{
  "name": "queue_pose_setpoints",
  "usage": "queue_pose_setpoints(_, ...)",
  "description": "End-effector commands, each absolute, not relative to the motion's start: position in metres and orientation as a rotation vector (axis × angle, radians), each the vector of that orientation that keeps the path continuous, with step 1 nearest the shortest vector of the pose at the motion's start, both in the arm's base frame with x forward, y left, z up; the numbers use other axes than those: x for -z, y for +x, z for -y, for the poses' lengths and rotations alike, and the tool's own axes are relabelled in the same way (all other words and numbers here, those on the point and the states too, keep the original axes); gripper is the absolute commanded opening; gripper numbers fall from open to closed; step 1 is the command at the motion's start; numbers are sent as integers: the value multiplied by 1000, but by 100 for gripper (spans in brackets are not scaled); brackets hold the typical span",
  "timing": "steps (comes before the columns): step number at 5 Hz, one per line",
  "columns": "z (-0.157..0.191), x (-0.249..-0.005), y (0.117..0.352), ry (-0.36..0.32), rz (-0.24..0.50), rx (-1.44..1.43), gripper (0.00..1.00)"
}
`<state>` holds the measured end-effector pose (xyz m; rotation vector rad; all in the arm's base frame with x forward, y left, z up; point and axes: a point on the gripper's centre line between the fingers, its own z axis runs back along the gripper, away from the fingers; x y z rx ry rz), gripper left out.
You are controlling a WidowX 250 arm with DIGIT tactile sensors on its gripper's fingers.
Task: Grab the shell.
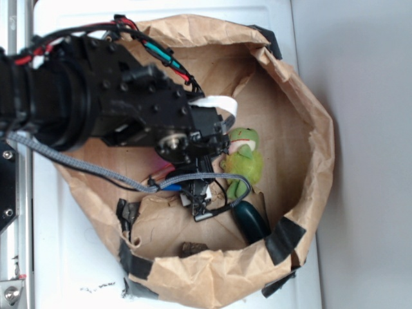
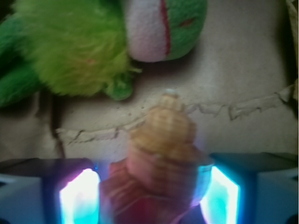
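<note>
In the wrist view, the ridged orange-tan spiral shell (image 2: 161, 158) is seen low in the centre of the frame, set between the two glowing fingers (image 2: 79, 198) of the black gripper (image 2: 149, 196), which appear closed against its sides. The fuzzy green plush frog (image 2: 93, 46) is seen at the upper left, just beyond the shell's tip. In the exterior view, the shell is hidden by the arm, and the frog (image 1: 244, 158) and a dark glossy oval object (image 1: 251, 222) are seen inside the crumpled brown paper bag (image 1: 309, 129).

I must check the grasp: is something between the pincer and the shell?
Nothing visible. The wrist view shows the shell already between the pincer fingers; the plush frog lies beyond its tip, apart from it.
</note>
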<state>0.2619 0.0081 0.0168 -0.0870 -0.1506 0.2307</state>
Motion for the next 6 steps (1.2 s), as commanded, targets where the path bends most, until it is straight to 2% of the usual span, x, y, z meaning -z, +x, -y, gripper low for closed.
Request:
queue_pose_setpoints(1,-5,-20,263,-87,219,-220,0)
queue_pose_setpoints(2,-4,-59,265,-153,245,-215,0)
queue_pose_setpoints(3,3,-109,258,-287,263,-232,0)
queue_pose_setpoints(4,7,-159,260,-334,281,-309,0)
queue_pose_setpoints(5,2,-202,254,-338,285,-311,0)
queue_pose_setpoints(6,-7,-207,240,-380,343,-293,0)
